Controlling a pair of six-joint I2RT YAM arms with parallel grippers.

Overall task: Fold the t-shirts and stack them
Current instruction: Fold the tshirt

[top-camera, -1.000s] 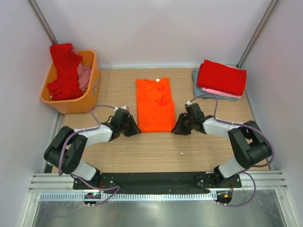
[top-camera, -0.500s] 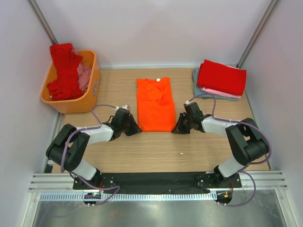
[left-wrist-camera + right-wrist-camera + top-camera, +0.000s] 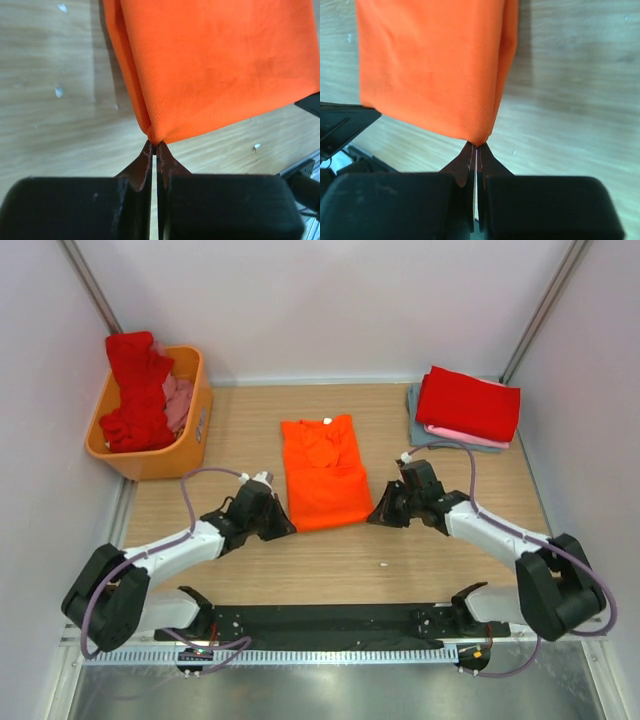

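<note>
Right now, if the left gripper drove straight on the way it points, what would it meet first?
The folded bright orange cloth t-shirt: the left gripper is shut on its near corner, so pushing on would likely bunch that cloth first.

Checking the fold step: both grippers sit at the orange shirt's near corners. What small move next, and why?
Probably pull both corners toward the front table edge, sliding the shirt nearer: left gripper and right gripper are each shut on a near corner of the orange t-shirt.
</note>
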